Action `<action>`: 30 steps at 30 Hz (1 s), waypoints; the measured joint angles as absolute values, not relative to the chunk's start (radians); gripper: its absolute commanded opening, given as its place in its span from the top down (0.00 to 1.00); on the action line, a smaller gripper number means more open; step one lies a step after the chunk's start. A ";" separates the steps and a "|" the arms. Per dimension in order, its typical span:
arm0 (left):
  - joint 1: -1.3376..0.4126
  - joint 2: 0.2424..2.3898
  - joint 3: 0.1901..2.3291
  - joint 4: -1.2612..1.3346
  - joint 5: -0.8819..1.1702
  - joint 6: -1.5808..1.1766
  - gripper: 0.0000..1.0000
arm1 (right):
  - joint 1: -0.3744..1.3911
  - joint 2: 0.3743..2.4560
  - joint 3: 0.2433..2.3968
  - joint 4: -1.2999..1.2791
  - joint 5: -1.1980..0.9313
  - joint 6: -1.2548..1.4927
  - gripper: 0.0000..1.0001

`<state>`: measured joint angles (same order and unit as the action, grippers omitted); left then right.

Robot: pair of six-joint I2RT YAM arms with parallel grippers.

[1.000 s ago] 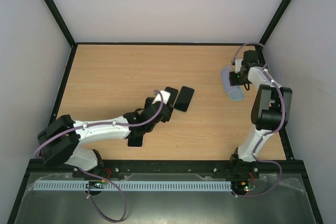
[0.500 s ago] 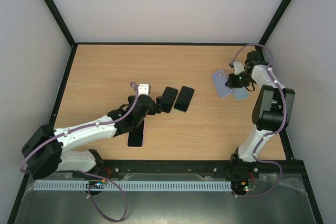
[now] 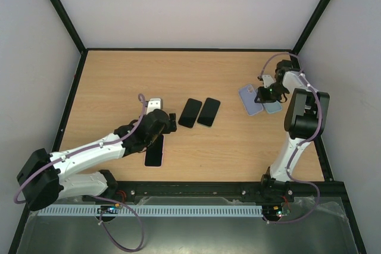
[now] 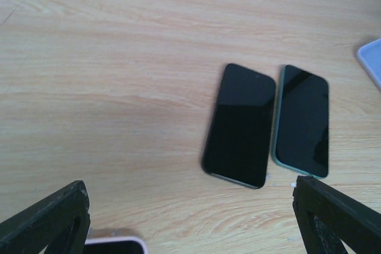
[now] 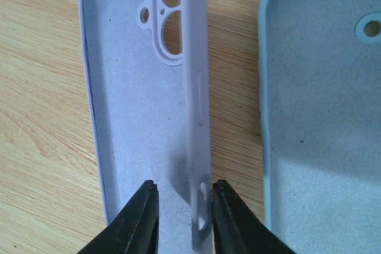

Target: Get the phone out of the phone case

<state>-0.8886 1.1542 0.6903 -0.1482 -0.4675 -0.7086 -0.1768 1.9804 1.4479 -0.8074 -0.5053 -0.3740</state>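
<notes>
Top view: the cased phone (image 3: 153, 154) lies near-left of the bare phones (image 3: 199, 112), with its long axis pointing away from the bases. The left tool (image 3: 171, 120), the nearer one, hovers between them on a low, stretched arm.

Left wrist view: this tool (image 4: 190, 182) is released wide, and only the phone's pink corner (image 4: 116, 245) shows.

Right wrist view: the right tool (image 5: 184, 187) straddles the wall of the lilac case (image 5: 137, 117) slackly, without pinching.

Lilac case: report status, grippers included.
Left gripper open, holding nothing. Right gripper straddles lilac case side wall, grip unclear. Case empty, lying flat. Blue case close beside, also empty.
</notes>
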 measured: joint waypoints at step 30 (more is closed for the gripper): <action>-0.807 1.254 0.804 -0.680 -0.247 -0.909 0.00 | -0.176 1.104 1.023 -0.697 -0.767 -0.203 0.34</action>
<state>-0.8066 1.2541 0.8040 -0.6804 -0.2470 -0.9092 -0.1764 1.1042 1.0229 -0.6968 -0.7673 -0.2031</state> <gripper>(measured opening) 0.995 0.649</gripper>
